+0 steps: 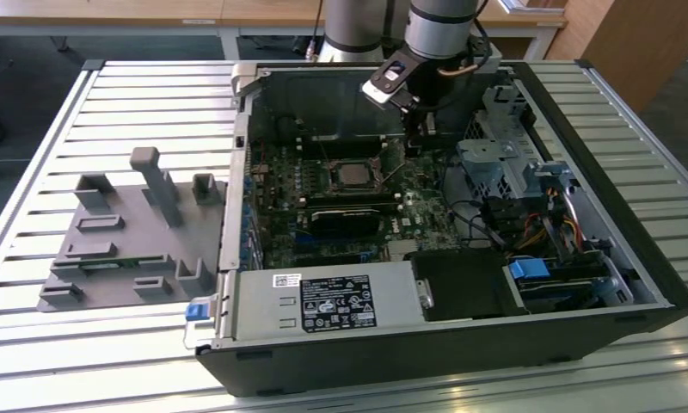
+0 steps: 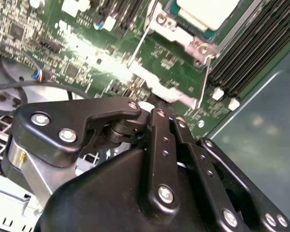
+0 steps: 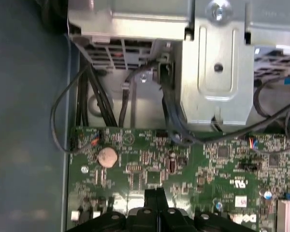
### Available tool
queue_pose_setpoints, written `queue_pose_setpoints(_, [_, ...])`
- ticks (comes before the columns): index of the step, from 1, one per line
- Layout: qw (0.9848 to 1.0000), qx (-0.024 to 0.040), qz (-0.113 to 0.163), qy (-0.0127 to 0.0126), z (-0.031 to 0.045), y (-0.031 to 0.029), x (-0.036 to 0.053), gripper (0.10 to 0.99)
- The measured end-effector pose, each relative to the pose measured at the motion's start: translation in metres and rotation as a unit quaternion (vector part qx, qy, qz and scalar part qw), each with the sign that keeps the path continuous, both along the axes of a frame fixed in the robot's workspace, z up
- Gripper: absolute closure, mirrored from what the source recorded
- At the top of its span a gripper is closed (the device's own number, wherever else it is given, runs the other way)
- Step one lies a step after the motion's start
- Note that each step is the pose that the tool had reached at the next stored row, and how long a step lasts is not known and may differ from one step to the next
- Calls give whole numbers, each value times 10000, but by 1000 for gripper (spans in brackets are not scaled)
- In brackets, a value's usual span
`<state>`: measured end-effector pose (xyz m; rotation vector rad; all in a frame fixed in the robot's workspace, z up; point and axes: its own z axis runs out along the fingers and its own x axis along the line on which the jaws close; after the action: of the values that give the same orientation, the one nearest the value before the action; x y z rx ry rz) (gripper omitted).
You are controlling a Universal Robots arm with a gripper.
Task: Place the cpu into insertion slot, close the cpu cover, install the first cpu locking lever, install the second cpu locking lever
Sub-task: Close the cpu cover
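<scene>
Black links of the hand (image 3: 157, 194), fingers pressed together, hang low on the exterior view's right of the insertion slot (image 1: 351, 161), where the cpu (image 2: 208, 12) lies beside the open cpu cover (image 2: 176, 30); an off-line push could slip off the thin locking lever (image 2: 205, 79) and gouge the green board (image 3: 135, 164).

Your cpu (image 1: 353, 176) lies in the insertion slot (image 1: 330, 177) (on the motherboard (image 1: 426, 208)); the gripper (image 1: 419, 129) hangs near it, toward the exterior view's right.
</scene>
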<state>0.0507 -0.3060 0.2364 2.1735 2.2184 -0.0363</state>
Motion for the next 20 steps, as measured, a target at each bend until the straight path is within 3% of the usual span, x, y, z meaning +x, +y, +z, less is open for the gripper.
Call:
queue_pose_setpoints(11, [10000, 0, 0, -5, -14, 0, -223, 980])
queue_pose_setpoints(20, [10000, -10, 0, -5, -42, 1, -345, 980])
